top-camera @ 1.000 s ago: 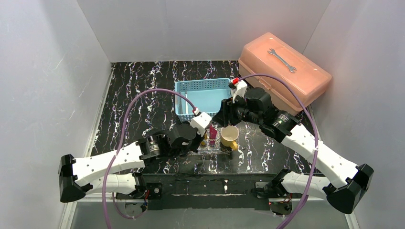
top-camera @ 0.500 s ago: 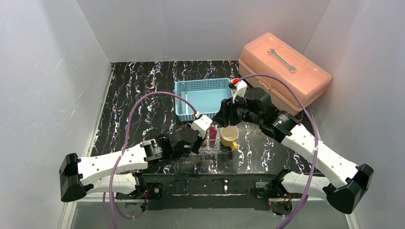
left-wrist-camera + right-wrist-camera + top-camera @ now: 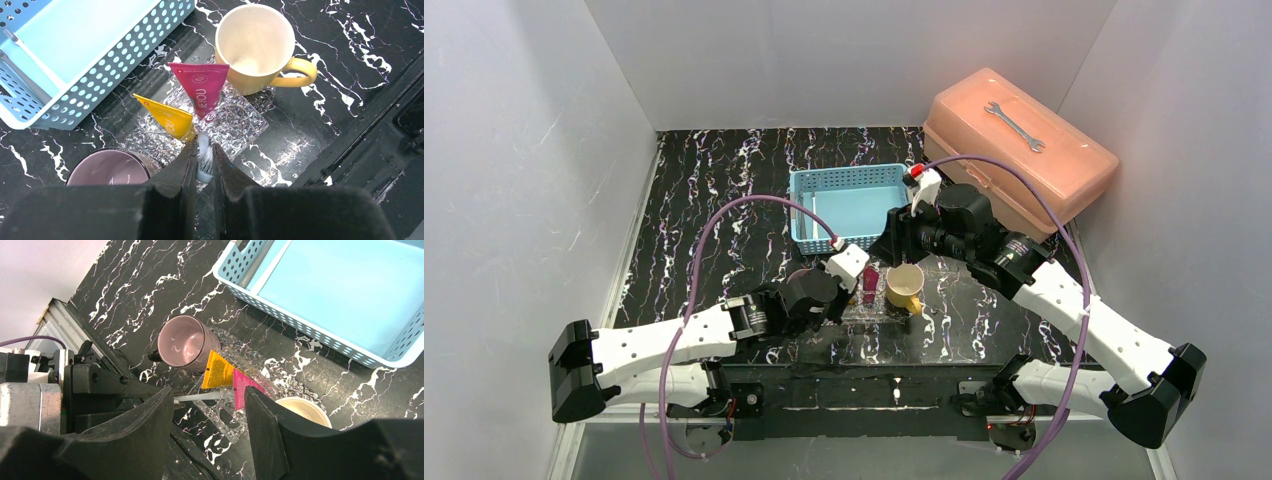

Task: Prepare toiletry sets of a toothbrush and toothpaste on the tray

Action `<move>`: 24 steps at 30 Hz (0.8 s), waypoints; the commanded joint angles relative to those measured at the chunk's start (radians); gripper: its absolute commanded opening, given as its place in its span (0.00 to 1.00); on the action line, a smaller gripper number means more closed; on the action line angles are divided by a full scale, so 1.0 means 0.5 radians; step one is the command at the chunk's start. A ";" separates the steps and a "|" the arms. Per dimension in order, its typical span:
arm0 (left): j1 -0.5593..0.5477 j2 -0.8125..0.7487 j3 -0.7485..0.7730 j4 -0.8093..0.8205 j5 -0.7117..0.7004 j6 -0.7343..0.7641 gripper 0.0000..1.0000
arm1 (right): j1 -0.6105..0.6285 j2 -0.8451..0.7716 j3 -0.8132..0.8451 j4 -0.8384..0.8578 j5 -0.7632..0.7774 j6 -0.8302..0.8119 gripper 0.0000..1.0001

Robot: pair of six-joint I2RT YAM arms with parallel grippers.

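My left gripper point(image 3: 203, 150) is shut on a thin pale toothbrush point(image 3: 204, 161) and holds it low over the near edge of the clear glittery tray point(image 3: 240, 122). A yellow tube point(image 3: 170, 122) and a pink-magenta tube point(image 3: 200, 87) stand side by side on the tray. In the right wrist view the toothbrush point(image 3: 200, 397) points toward the yellow tube point(image 3: 219, 371) and pink tube point(image 3: 242, 385). My right gripper point(image 3: 209, 392) is open and empty, hovering above the tray point(image 3: 235, 417). A second pale toothbrush point(image 3: 35, 57) lies in the blue basket.
A light-blue mesh basket point(image 3: 849, 200) stands behind the tray. A yellow cup point(image 3: 255, 45) touches the tray's right side and a purple cup point(image 3: 107, 170) stands at its left. A pink toolbox point(image 3: 1024, 150) with a wrench point(image 3: 1014, 125) on top sits at the back right.
My left arm has come down a little with the toothbrush. The right arm has not moved.
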 commanded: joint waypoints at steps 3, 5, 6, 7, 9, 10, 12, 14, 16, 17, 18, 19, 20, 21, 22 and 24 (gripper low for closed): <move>-0.012 0.034 -0.025 0.039 -0.061 0.012 0.00 | -0.014 -0.062 -0.041 0.087 0.015 -0.017 0.63; -0.012 0.043 -0.024 0.037 -0.070 0.018 0.00 | -0.014 -0.065 -0.052 0.090 0.017 -0.017 0.64; -0.012 0.043 -0.020 0.027 -0.071 0.018 0.00 | -0.014 -0.068 -0.057 0.090 0.018 -0.015 0.64; -0.012 0.043 -0.016 0.019 -0.071 0.018 0.00 | -0.014 -0.071 -0.061 0.090 0.017 -0.017 0.64; -0.012 0.039 -0.019 0.012 -0.073 0.016 0.00 | -0.014 -0.077 -0.070 0.091 0.019 -0.015 0.65; -0.012 0.034 -0.022 0.010 -0.072 0.013 0.00 | -0.014 -0.078 -0.071 0.093 0.020 -0.013 0.65; -0.012 0.016 -0.030 0.006 -0.069 0.007 0.00 | -0.014 -0.081 -0.074 0.092 0.020 -0.016 0.65; -0.012 0.000 -0.041 0.005 -0.066 -0.001 0.04 | -0.014 -0.081 -0.080 0.093 0.020 -0.012 0.66; -0.012 -0.017 -0.053 -0.002 -0.065 -0.009 0.07 | -0.014 -0.081 -0.086 0.096 0.020 -0.014 0.66; -0.012 -0.024 -0.057 -0.005 -0.065 -0.013 0.09 | -0.014 -0.081 -0.088 0.096 0.020 -0.014 0.66; -0.012 -0.028 -0.064 -0.011 -0.065 -0.017 0.11 | -0.014 -0.081 -0.089 0.099 0.020 -0.012 0.66; -0.012 -0.033 -0.067 -0.015 -0.064 -0.024 0.13 | -0.014 -0.081 -0.092 0.099 0.017 -0.014 0.66; -0.012 -0.038 -0.070 -0.022 -0.062 -0.027 0.14 | -0.014 -0.079 -0.091 0.099 0.017 -0.011 0.66; -0.012 -0.042 -0.074 -0.024 -0.061 -0.030 0.16 | -0.014 -0.078 -0.093 0.101 0.017 -0.011 0.67; -0.012 -0.049 -0.077 -0.028 -0.062 -0.033 0.18 | -0.014 -0.079 -0.095 0.100 0.015 -0.011 0.67; -0.012 -0.059 -0.084 -0.031 -0.063 -0.037 0.20 | -0.014 -0.075 -0.098 0.105 0.012 -0.008 0.67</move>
